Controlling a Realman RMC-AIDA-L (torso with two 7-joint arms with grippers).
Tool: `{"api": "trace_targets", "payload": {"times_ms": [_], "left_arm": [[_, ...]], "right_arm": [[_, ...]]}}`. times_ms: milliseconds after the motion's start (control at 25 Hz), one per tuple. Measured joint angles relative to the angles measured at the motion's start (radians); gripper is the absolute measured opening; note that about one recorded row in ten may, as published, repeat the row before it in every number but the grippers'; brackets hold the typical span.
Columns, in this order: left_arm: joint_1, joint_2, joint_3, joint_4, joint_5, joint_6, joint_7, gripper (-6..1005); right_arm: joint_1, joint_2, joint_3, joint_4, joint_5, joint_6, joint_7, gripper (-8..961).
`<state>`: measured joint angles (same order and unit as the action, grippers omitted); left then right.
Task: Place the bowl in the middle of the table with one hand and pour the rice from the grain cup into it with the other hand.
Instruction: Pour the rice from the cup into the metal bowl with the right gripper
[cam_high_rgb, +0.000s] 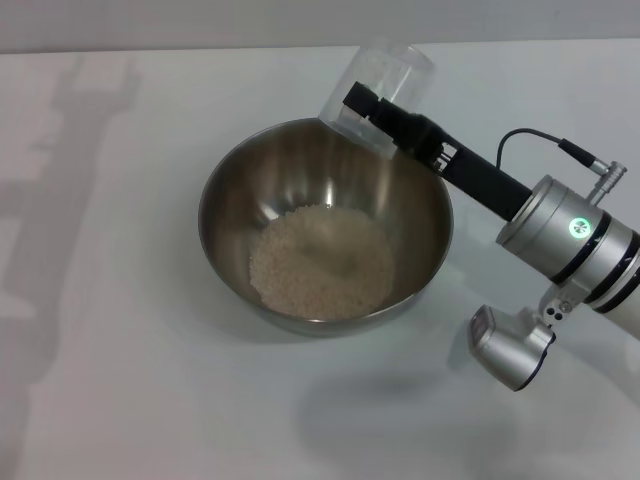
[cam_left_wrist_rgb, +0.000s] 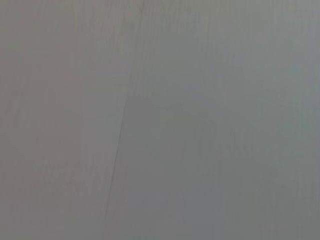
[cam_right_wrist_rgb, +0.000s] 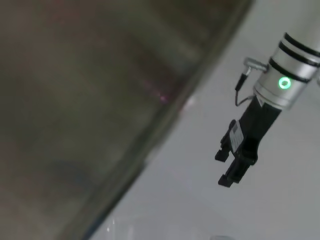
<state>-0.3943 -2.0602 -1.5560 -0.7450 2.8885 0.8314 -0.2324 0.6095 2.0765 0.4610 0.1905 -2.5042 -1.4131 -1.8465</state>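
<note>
The steel bowl (cam_high_rgb: 216, 205) stands in the middle of the white table (cam_high_rgb: 110, 370) with a heap of rice (cam_high_rgb: 320, 262) in its bottom. My right gripper (cam_high_rgb: 362, 103) is shut on the clear grain cup (cam_high_rgb: 388, 72) and holds it tipped over the bowl's far right rim, mouth down towards the bowl. The cup looks empty. My left gripper (cam_right_wrist_rgb: 226, 168) shows only in the right wrist view, above the table, open and empty. The left wrist view shows only a plain grey surface.
The left arm's shadow (cam_high_rgb: 60, 180) lies on the table at the left. The right arm's wrist and camera housing (cam_high_rgb: 512, 345) hang over the table to the right of the bowl. A blurred grey-brown surface (cam_right_wrist_rgb: 90, 100) fills much of the right wrist view.
</note>
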Motion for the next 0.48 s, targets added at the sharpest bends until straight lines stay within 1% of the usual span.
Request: {"api": "trace_targets", "payload": {"times_ms": [160,480], "left_arm": [[0.0,0.0,-0.002,0.002,0.0,0.0,0.0,726],[0.0,0.0,-0.003,0.002,0.0,0.0,-0.001,725]], "right_arm": [[-0.004,0.0,-0.001,0.005,-0.006,0.0,-0.054,0],[-0.016,0.003,0.008,0.017,-0.006,-0.004,-0.045,0]]}}
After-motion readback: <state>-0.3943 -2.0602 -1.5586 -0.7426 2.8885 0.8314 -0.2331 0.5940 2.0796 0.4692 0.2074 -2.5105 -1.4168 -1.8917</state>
